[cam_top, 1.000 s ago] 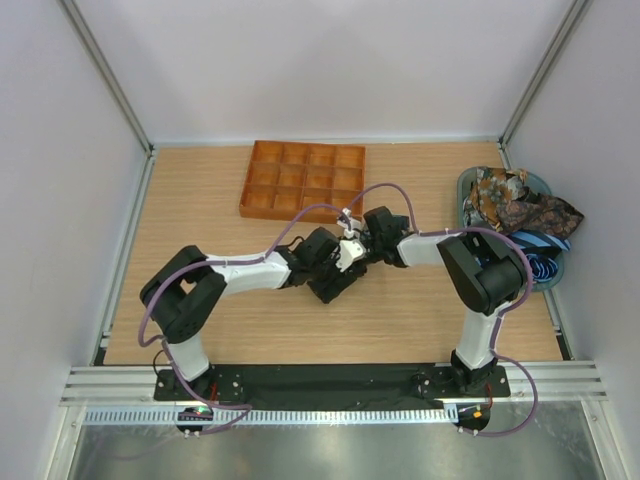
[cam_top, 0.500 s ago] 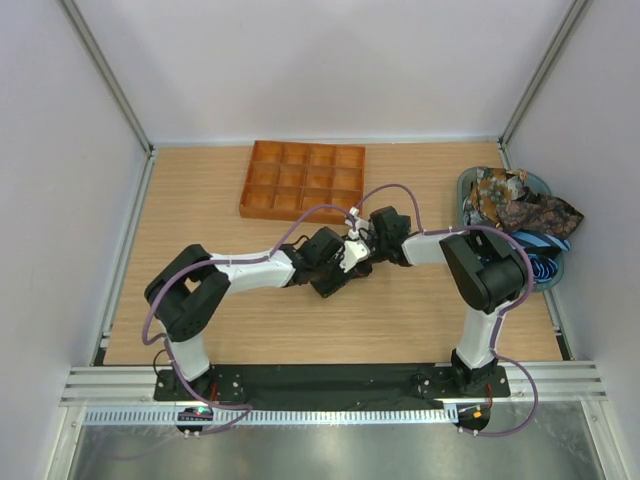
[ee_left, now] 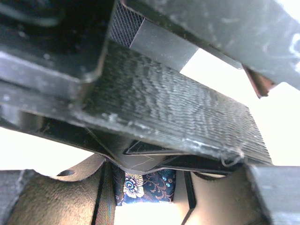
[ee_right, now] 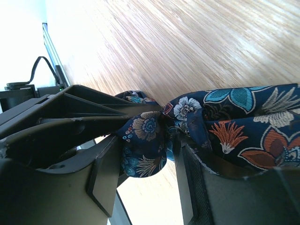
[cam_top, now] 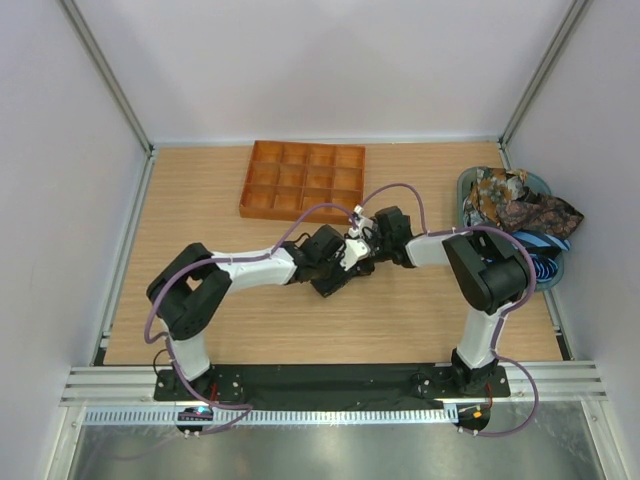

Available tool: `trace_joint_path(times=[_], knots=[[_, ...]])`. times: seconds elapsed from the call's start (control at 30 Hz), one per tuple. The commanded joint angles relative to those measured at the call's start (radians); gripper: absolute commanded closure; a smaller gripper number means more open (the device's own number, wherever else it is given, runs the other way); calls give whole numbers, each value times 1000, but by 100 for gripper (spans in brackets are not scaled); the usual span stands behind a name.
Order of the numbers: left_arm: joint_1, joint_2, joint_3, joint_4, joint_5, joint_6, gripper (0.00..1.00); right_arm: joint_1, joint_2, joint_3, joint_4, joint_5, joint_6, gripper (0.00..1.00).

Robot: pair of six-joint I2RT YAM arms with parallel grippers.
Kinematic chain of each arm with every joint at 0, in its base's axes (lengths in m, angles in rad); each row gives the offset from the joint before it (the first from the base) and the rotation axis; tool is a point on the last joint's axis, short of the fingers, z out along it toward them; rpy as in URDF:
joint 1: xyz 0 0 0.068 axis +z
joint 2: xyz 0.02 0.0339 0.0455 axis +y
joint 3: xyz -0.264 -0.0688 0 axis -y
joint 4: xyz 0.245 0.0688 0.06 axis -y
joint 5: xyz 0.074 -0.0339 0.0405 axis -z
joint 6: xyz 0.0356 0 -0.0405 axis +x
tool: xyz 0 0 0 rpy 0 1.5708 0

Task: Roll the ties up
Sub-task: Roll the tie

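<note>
A dark navy floral tie is bunched between the fingers of my right gripper, which is still closing on it; more of the tie drapes off to the right over the gripper. In the left wrist view a patch of the same floral tie sits between the fingers of my left gripper, which is shut on it under a dark ribbed strip. From above, my left gripper and right gripper meet nose to nose at the table's middle, and the tie is almost hidden between them.
An orange gridded tray lies at the back centre. A teal basket at the right edge holds a pile of other ties, paisley and blue striped. Purple cables loop over both arms. Walls close in the table.
Both grippers, still together at the tie, have barely moved. The left arm has stayed almost where it was. The left gripper has closed on the tie, and the right one is open wider than before.
</note>
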Motion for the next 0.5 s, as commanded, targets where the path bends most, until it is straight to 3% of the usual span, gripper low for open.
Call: trace_joint_path(times=[0.0,0.07,0.13,0.27,0.33,0.47], knots=[[11,83,5,-82,-14,-50,66,16,-15,-28,-7,42,-8,45],[9,91,13,-91,-15,-51,66,18,-10,-31,-1,37,0,48],[9,96,22,-101,-17,-51,64,18,4,-28,-3,37,3,59],[9,74,24,-105,-43,-45,42,18,51,-11,-9,20,9,70],[11,53,13,-90,-46,-39,34,16,70,-2,-13,17,9,72],[9,57,31,-99,-49,-33,32,18,79,0,-18,21,5,75]])
